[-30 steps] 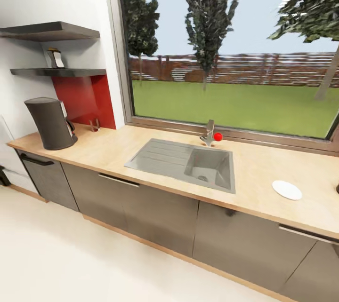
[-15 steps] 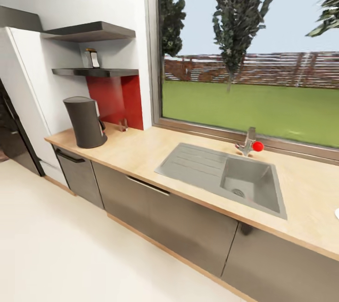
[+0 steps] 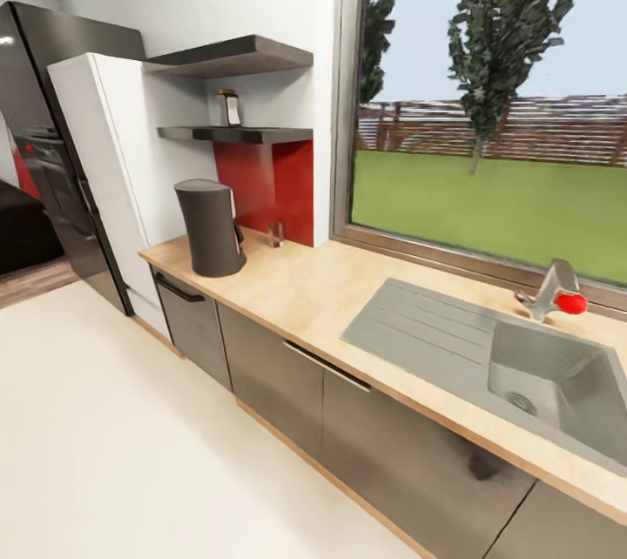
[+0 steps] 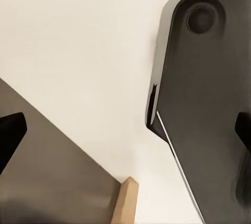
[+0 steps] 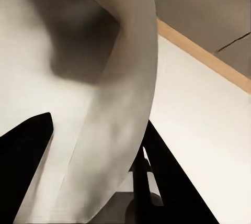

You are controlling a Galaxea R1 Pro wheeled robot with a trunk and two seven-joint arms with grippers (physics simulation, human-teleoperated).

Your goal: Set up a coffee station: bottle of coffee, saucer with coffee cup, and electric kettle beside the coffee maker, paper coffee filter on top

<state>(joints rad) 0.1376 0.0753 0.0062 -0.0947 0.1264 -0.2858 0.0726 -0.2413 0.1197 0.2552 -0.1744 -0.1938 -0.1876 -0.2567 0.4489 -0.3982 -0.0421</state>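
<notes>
Your left gripper [image 4: 125, 130] is showing dark fingertips set wide apart over the pale floor [image 3: 104, 420], your right gripper's spread I cannot tell, while the coffee maker [image 3: 209, 228] is standing on the table [image 3: 322, 289] below the bottle of coffee [image 3: 229, 107] sitting on the kitchen shelf [image 3: 239, 135].

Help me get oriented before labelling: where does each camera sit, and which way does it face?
Head view: from the robot's head, looking down across the countertop toward the coffee maker and shelf.
Left wrist view: on the left arm, facing the floor; dark fingertips at both edges.
Right wrist view: on the right arm, facing the floor past a pale robot part.
Shared: cream floor and cabinet plinth.
</notes>
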